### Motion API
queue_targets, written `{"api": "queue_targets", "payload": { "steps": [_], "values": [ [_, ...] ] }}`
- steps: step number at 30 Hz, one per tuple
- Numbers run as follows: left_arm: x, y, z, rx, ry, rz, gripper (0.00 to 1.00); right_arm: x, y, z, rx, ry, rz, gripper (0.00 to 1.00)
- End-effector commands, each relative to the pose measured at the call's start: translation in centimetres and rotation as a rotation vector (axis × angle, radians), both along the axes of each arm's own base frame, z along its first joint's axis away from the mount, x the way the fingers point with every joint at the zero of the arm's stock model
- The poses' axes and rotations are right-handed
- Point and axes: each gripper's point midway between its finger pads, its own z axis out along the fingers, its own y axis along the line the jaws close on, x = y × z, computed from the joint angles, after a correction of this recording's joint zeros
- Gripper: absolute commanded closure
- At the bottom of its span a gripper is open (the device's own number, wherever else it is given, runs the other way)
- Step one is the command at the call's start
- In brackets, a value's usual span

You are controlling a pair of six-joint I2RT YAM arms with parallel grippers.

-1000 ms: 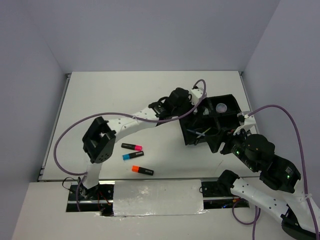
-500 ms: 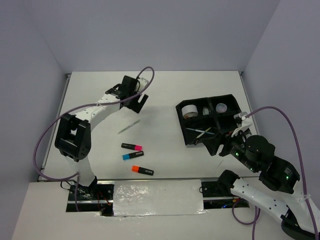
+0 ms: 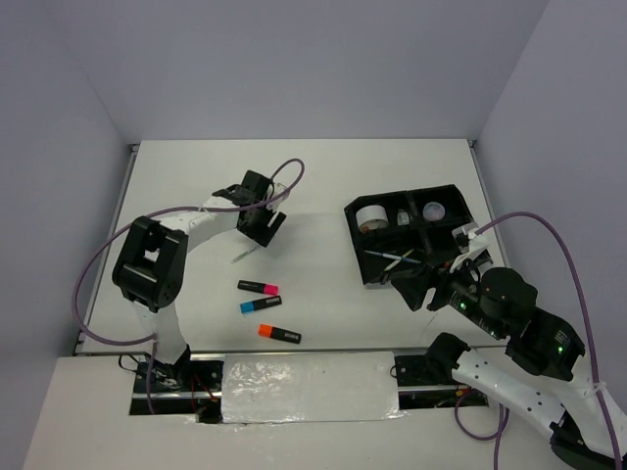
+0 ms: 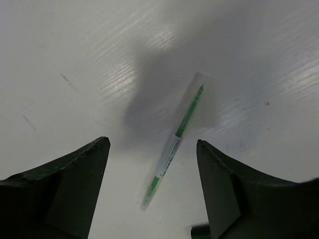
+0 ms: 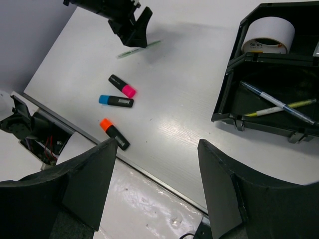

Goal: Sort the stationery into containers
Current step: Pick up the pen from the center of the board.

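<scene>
A thin green pen (image 4: 175, 139) with a white label lies flat on the white table. My left gripper (image 4: 151, 144) hovers just above it, open and empty, one finger on each side; in the top view the left gripper (image 3: 261, 221) covers part of the pen (image 3: 242, 256). Pink (image 3: 259, 287), blue (image 3: 261, 305) and orange (image 3: 279, 334) highlighters lie nearer the front. The black organiser tray (image 3: 354, 241) holds the tape roll (image 3: 370, 216), the clear pot (image 3: 434, 210) and two thin pens (image 3: 397, 257). My right gripper (image 3: 421, 290) is open and empty, raised in front of the tray.
The right wrist view shows the table's front edge (image 5: 164, 177) with a metal strip, and a gap with wiring (image 5: 35, 142) at the front left. Grey walls close in the table on three sides. Cables loop from both arms.
My left arm swung from over the tray to the table's left, then dropped over the green pen. The right gripper drifted slightly left.
</scene>
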Motion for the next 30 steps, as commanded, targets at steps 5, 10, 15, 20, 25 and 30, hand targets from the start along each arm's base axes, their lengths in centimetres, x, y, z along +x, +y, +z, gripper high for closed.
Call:
{"api": "queue_targets", "payload": {
  "steps": [5, 10, 15, 20, 25, 30],
  "values": [
    [-0.6, -0.3, -3.0, -0.008, 0.08, 0.012, 0.3, 0.3, 0.5, 1.5, 0.025, -0.046, 0.013, 0.26],
    [-1.3, -0.5, -4.3, 0.0, 0.108, 0.008, 0.44, 0.4, 0.7, 1.8, 0.032, -0.051, 0.022, 0.26],
    [-2.1, -1.1, -6.3, 0.041, 0.159, -0.012, 0.79, 0.4, 0.4, 1.9, 0.025, -0.053, 0.013, 0.26],
    [-1.2, -3.0, -4.5, 0.003, 0.113, -0.009, 1.0, 0.2, -0.1, 2.4, 0.032, -0.069, 0.0, 0.26],
    [1.4, -6.8, 2.8, -0.14, -0.083, 0.053, 1.0, 0.3, -0.7, 2.5, 0.023, -0.069, -0.028, 0.26],
    [-0.3, -16.3, 10.3, -0.339, -0.252, -0.037, 1.0, 0.8, -2.1, 2.8, 0.011, -0.08, -0.101, 0.26]
  ]
}}
